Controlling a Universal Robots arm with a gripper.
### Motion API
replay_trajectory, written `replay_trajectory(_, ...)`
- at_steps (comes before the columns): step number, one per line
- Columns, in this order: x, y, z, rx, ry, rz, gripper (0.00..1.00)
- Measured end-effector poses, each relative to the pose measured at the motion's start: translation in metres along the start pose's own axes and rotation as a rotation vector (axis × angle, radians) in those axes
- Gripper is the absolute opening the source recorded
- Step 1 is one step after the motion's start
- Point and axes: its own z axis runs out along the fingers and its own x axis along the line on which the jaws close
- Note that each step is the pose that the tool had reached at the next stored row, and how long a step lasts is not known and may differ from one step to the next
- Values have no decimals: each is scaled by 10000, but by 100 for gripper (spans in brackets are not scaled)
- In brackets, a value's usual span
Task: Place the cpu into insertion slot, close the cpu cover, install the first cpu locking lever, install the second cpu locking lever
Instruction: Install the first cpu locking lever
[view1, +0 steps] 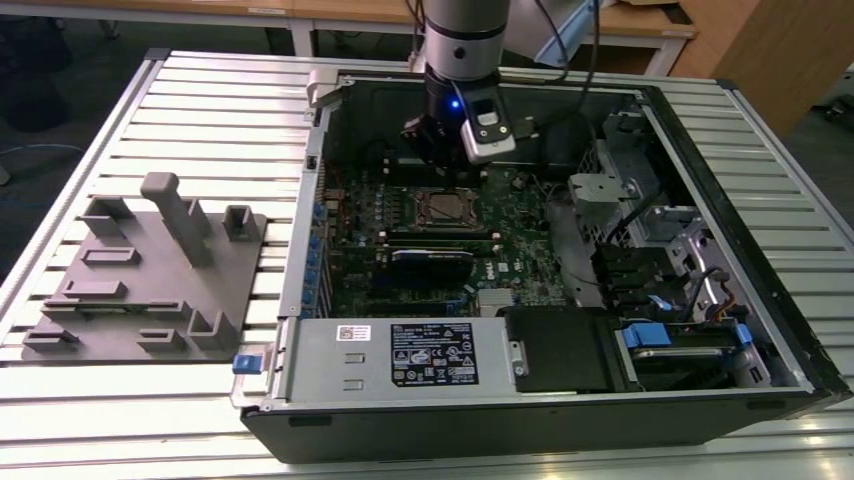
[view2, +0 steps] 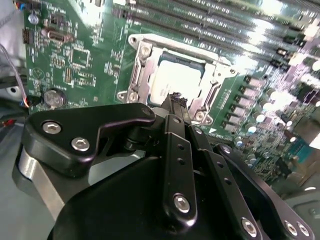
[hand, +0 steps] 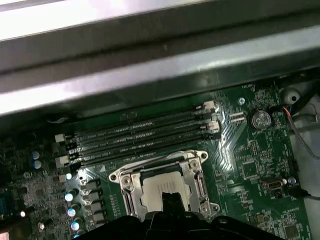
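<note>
The cpu (view2: 176, 84) already sits in the insertion slot (hand: 131, 181), with the cpu cover (view2: 216, 75) apparently down around it. The gripper (view2: 176, 98) hovers just above, jaws closed and empty. I judge lever locking is in hand, needing a precise hook at the socket's 3 o'clock edge.

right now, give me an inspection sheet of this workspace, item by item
surface: slatted metal table carrying an open computer case.
job's things: cpu sits in the insertion slot; cpu cover lies closed around it as a silver frame.
clutter: grey fixture block on the table, on the exterior view's left of the case.
grippers: gripper hangs just over the cpu, its fingertips together, holding nothing.
cables: wires run along the green board's edge.
surroundings: wooden furniture behind the table.
</note>
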Motion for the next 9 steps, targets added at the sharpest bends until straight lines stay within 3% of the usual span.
replay_trajectory(3, -7, -28, 5, -7, 0, -70, 10)
replay_trajectory(9, -7, -30, 11, -34, 16, -663, 10)
